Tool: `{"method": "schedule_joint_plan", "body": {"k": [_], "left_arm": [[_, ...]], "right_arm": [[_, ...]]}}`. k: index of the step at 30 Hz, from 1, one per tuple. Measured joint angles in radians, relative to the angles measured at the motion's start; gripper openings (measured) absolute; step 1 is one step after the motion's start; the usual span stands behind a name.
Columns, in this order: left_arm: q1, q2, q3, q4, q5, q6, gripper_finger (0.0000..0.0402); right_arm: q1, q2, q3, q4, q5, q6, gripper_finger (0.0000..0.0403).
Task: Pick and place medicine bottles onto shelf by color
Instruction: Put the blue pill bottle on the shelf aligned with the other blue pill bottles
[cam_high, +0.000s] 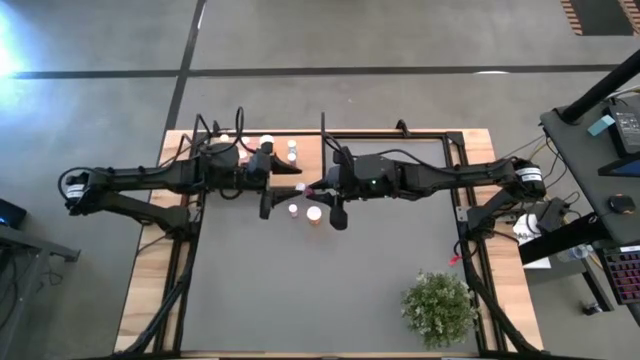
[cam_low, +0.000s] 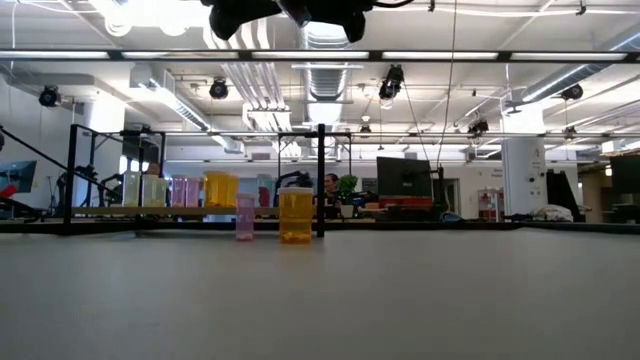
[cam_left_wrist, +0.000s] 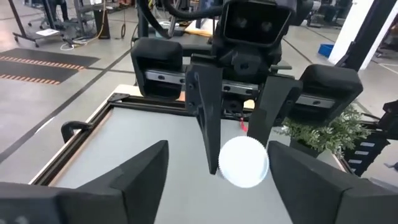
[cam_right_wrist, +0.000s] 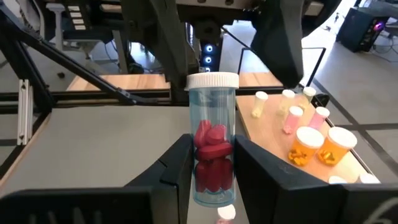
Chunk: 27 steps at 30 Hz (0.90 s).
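A clear medicine bottle (cam_right_wrist: 212, 143) with red pills and a white cap hangs in mid-air over the table's middle (cam_high: 303, 187), with my right gripper (cam_right_wrist: 212, 152) shut on it. My left gripper (cam_high: 288, 188) faces it, open. Its fingers (cam_left_wrist: 143, 180) stand wide on either side of the cap (cam_left_wrist: 242, 162), apart from it. Below, a pink bottle (cam_high: 293, 210) and an orange one (cam_high: 314, 214) stand upright on the grey tabletop. The light-wood shelf (cam_right_wrist: 273, 124) lies at the table's far left, with several pink, orange and white bottles standing on it. My right gripper pinches the bottle's clear body (cam_right_wrist: 211, 168) between its two fingers, at the bottom half. The fingers come nearly level from the table's right and lie along the bottle. The capped end (cam_right_wrist: 212, 81) sticks out past the fingertips toward my left gripper. The bottle is clear of the table.
A bushy green plant (cam_high: 438, 305) stands near the front right corner. A black frame runs along the table's far edge (cam_right_wrist: 93, 93). The pink bottle (cam_low: 245, 218) and the orange bottle (cam_low: 296, 217) stand directly under the two grippers.
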Motion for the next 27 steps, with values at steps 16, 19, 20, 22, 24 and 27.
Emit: {"method": "schedule_joint_plan", "body": {"k": [16,19,20,22,24,27], "left_arm": [[0.0,0.042,-0.002,0.0,0.052,-0.001,0.0193],[0.0,0.035,-0.002,-0.002,0.051,-0.001,0.0184],[0.0,0.032,-0.002,-0.003,0.051,-0.001,0.0178],[-0.001,0.027,-0.002,0.0,0.052,-0.001,0.0164],[-0.001,0.027,-0.002,0.0,0.052,-0.001,0.0145],[-0.001,0.027,-0.002,-0.001,0.053,-0.001,0.0117]], "right_arm": [[0.0,0.0,0.0,0.007,0.001,-0.014,0.0096],[0.0,0.0,0.0,0.001,0.001,-0.013,0.0096],[0.0,0.0,0.0,-0.001,0.002,-0.013,0.0096],[0.0,0.0,0.0,-0.001,0.002,-0.013,0.0096],[0.0,0.0,-0.001,-0.003,0.003,-0.013,0.0096],[0.0,0.0,-0.001,-0.003,0.006,-0.013,0.0096]]}}
